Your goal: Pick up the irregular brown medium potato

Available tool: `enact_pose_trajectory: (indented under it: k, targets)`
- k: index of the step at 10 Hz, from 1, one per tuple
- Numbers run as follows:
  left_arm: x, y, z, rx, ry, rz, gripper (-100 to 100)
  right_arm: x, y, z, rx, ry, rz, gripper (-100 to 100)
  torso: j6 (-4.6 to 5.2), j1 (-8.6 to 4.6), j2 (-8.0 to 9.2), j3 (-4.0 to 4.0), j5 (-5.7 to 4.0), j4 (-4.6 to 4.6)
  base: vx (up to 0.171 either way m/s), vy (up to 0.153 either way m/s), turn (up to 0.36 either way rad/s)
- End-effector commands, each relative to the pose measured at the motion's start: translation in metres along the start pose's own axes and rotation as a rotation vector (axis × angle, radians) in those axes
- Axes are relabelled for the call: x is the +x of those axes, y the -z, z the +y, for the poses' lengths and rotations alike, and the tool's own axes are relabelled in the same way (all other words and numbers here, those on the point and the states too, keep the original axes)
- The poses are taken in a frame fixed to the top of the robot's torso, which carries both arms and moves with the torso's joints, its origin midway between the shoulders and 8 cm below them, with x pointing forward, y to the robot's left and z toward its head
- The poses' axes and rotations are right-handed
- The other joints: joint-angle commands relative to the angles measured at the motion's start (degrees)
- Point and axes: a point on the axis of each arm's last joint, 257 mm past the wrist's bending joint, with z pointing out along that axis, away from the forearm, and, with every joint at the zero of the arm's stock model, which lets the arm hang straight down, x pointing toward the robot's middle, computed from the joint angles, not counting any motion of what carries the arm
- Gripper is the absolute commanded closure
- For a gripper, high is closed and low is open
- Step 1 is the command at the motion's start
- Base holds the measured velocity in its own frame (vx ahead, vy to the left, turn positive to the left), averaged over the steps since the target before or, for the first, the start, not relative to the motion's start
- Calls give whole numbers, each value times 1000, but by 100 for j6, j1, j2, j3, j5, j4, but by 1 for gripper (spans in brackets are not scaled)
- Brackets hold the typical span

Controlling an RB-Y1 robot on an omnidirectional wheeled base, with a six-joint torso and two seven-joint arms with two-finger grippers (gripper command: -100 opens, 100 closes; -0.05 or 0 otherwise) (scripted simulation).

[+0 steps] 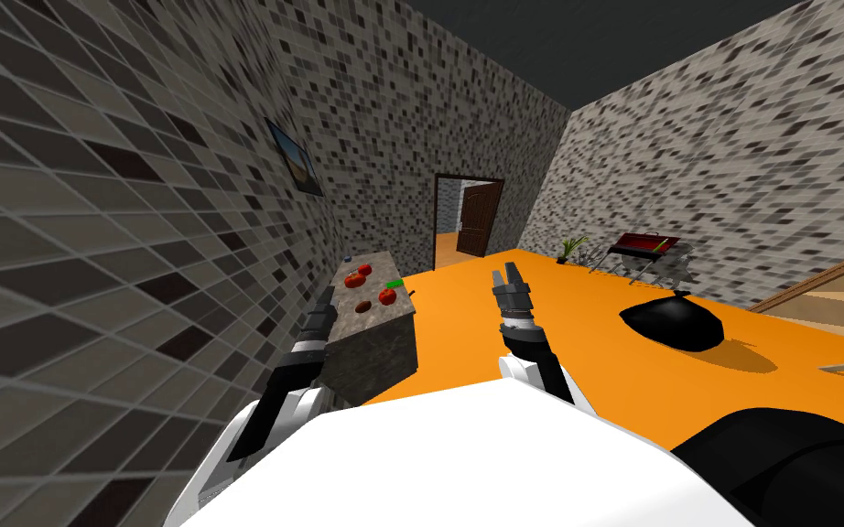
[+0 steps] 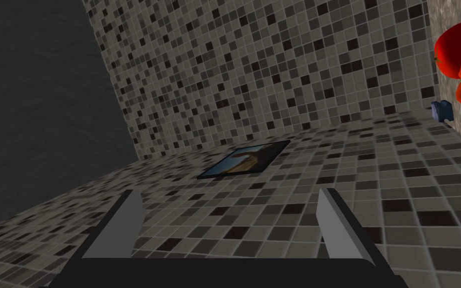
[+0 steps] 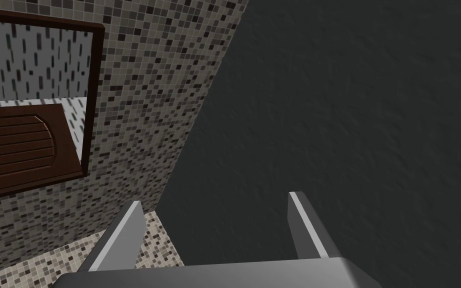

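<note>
On the speckled surface [image 1: 400, 309] against the tiled wall to your left, you have the brown potato [image 1: 362, 306] lying toward the near edge, apart from the other things there. Just past it, on the room side, sits a red tomato [image 1: 387, 295] with a small green thing [image 1: 394, 284] just beside it. Two more tomatoes [image 1: 357, 278] cluster farther back.

Your left claw [image 2: 229, 192] hangs at the surface's near, wall-side corner, close to the potato but not touching it. Its fingers [image 2: 133, 215] stand spread wide, released and holding nothing. Past them you can see the tiled wall with a framed picture [image 2: 244, 160], the tomatoes and a small blue object [image 2: 442, 110].

Your right claw [image 1: 510, 274] is raised over the orange floor [image 1: 594, 366], well apart from the surface, and it too is spread and empty.
</note>
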Motion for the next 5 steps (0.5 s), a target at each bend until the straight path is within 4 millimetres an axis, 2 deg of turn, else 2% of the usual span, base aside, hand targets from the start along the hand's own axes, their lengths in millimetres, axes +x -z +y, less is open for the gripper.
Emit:
enact_pose_trajectory:
  k: [1,5]
  targets:
    - [-1,-3,9,-38,11,13,-100,0,0,0,0,0,0,0,0,0,0,0,0,0,-18,0,9]
    - [-2,-7,23,-101,32,33,-100,0,0,0,0,0,0,0,0,-1,0,0,0,0,-17,-1,9]
